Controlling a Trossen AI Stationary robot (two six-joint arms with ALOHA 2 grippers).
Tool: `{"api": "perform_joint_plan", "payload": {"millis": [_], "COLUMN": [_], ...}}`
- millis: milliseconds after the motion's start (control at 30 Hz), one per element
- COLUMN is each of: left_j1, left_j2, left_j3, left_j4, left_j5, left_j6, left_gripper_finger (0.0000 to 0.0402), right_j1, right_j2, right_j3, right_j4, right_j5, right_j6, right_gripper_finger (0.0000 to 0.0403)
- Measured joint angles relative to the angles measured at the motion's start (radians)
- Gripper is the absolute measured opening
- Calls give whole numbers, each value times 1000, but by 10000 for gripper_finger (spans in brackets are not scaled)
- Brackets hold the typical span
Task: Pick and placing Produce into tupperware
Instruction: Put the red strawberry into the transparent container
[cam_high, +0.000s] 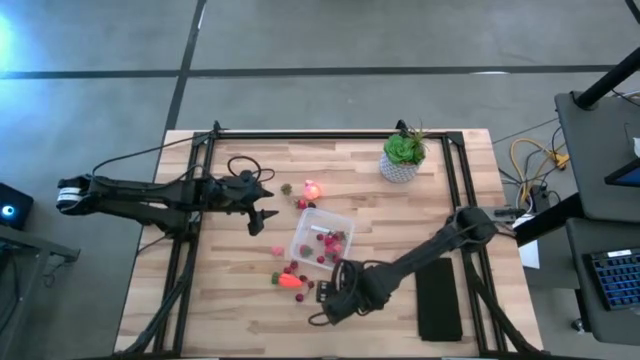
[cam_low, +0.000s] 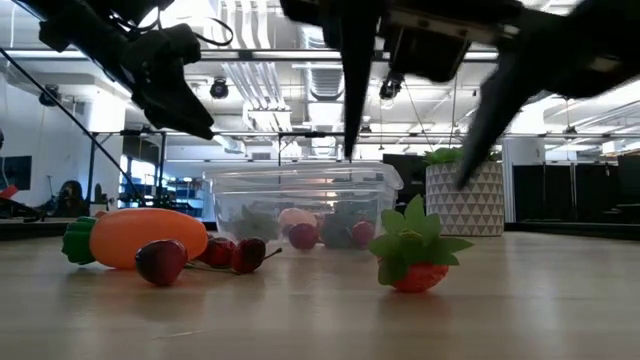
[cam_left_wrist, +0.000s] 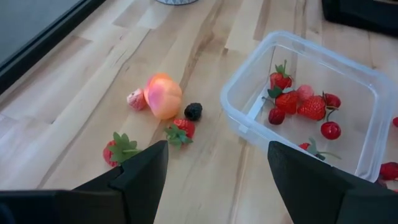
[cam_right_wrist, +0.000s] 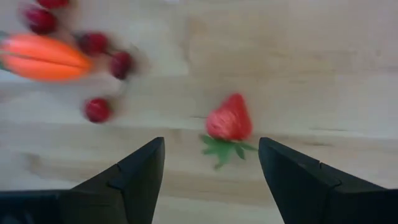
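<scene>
— What do we see in the clear, round-cornered tupperware (cam_high: 322, 238)?
— Glossy red strawberries and cherries, mid-tabletop. Toward the front edge lie a smooth orange carrot (cam_low: 135, 236) and a leafy strawberry (cam_right_wrist: 229, 119).
— Our right gripper (cam_right_wrist: 211, 163)?
— Spread above that strawberry. The left gripper (cam_left_wrist: 217, 163) hangs spread too.

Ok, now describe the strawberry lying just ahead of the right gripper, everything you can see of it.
The strawberry is a small red toy with a glossy plastic look and a green leafy cap. It lies on its side on the bare wooden table, apart from the other produce. The right gripper hangs above it, open, touching nothing.
</scene>
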Motion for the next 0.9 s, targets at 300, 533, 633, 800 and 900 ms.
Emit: {"api": "perform_joint_plan", "payload": {"millis": [300, 533, 633, 800, 900], "left_j1": [0, 0, 0, 0, 0], "left_j2": [0, 6, 6, 6, 6], "left_j3": [0, 0, 0, 0, 0], "left_j4": [-25, -23, -24, -22, -22], "left_j5": [-1, -3, -3, -3, -3], "left_j6": [5, 6, 6, 5, 5], "left_gripper_finger": [262, 262, 262, 262, 262], "right_j1": [1, -14, -18, -23, -24], "right_j2": [37, 38, 38, 38, 38], "right_j3": [0, -12, -28, -43, -48], "right_j4": [9, 7, 8, 15, 32], "right_j5": [-30, -30, -42, -63, -64], "right_j6": [32, -14, -19, -31, -52], "right_gripper_finger": [251, 251, 251, 251, 251]}}
